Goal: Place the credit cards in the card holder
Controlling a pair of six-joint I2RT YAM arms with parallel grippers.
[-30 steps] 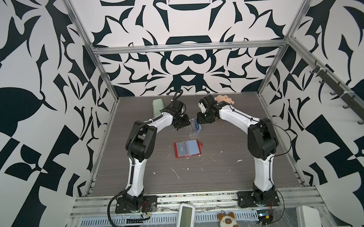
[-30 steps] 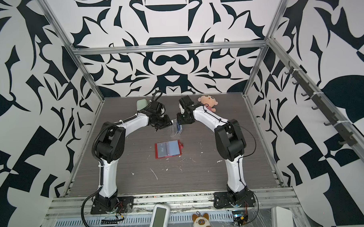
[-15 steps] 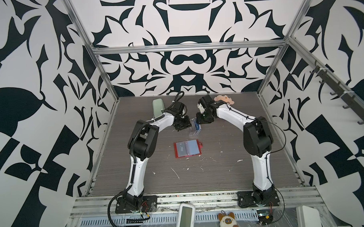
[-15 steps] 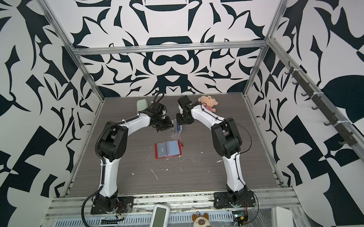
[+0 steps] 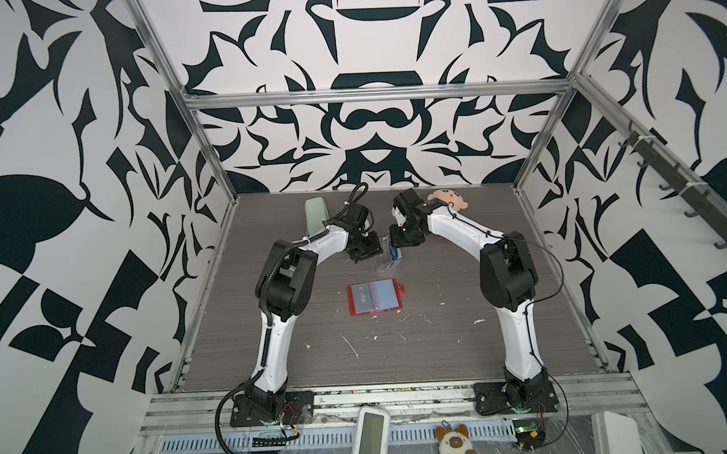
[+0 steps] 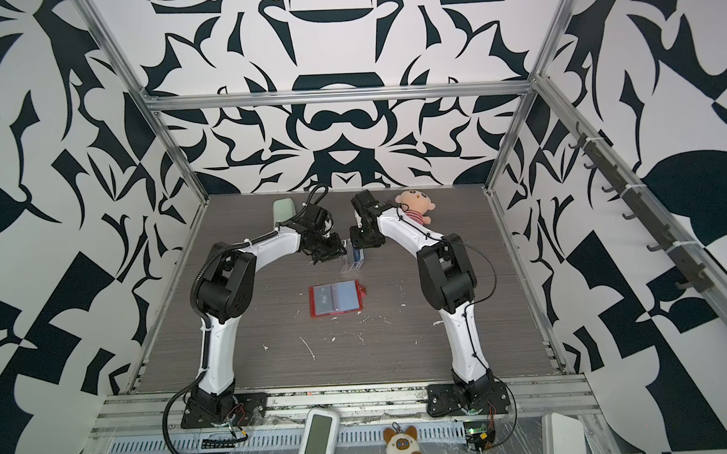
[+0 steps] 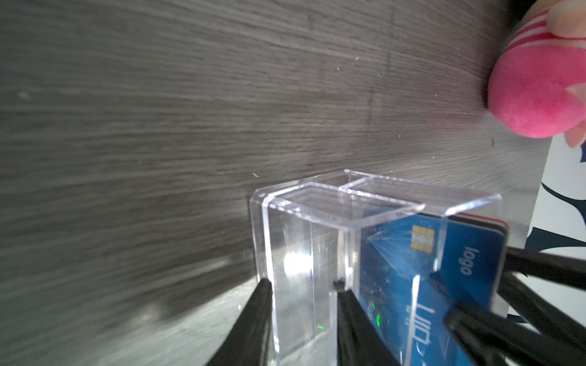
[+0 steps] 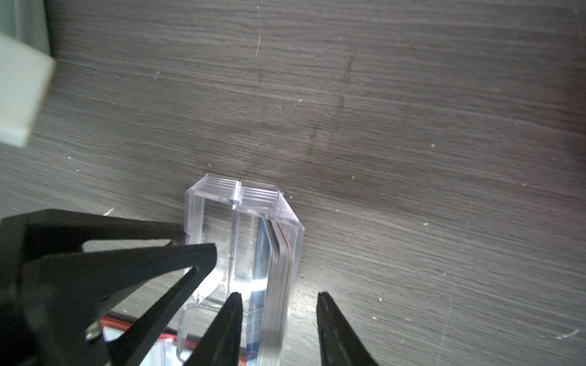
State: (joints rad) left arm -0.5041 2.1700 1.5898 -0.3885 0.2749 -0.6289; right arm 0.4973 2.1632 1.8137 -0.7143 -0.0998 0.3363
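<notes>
Two grippers meet over a clear acrylic box standing at the far middle of the table. The credit cards stand on edge as a stack in the box's right compartment, with a blue card bearing a chip facing the empty left compartment.

The right gripper has its jaws released and spread around that stack. One finger dips in on the stack's left, apart from the blue face. The other stands outside the box's right wall, just beside it, with a sliver of table showing between.

The left gripper straddles the left wall of the empty compartment, one finger outside and touching it, the other on the inner side. Whether it is clenched on that wall I cannot tell.

The card holder lies open and flat on the table, nearer than the box and well apart from both grippers. Its sleeves face up and its red snap tab points right.
</notes>
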